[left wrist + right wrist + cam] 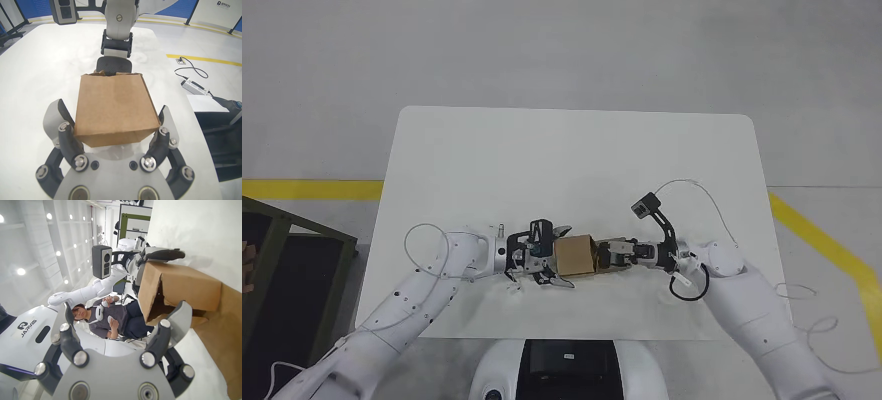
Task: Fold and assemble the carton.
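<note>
A small brown carton [574, 254] is held on its side above the white table [572, 160], near the front edge. My left gripper [547, 265] is open around the carton [113, 102], its fingers [65, 121] at the two sides of the closed end. The carton's [181, 285] other end is open, with torn flaps bent inward and one long flap [225, 332] lying out toward the right arm. My right gripper [124, 309] stands open at that end. One of its fingers [179, 315] rests at the carton's mouth, and its pad [113, 64] shows behind the carton.
A thin white cable [697, 190] loops over the table beside the right arm. A dark green crate [292, 280] stands off the table's left side. A power adapter and black cord [192, 85] lie on the floor past the table's edge.
</note>
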You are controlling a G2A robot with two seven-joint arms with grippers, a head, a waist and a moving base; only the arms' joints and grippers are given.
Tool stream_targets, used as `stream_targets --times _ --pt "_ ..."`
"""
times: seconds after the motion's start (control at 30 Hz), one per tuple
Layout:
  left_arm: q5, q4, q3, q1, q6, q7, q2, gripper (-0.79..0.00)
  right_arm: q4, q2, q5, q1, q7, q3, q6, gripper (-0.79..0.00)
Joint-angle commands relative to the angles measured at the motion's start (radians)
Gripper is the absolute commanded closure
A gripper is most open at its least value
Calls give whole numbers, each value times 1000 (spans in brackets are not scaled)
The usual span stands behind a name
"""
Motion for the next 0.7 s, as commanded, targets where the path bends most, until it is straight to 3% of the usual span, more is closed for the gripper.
stream_targets --times 0.0,0.67 --pt "1 1 -1 1 -1 0 0 -785 1 -3 7 -6 -3 -5 -3 -785" --pt "16 1 -5 6 -14 13 -1 -785 6 -23 46 -16 14 -31 14 -785"
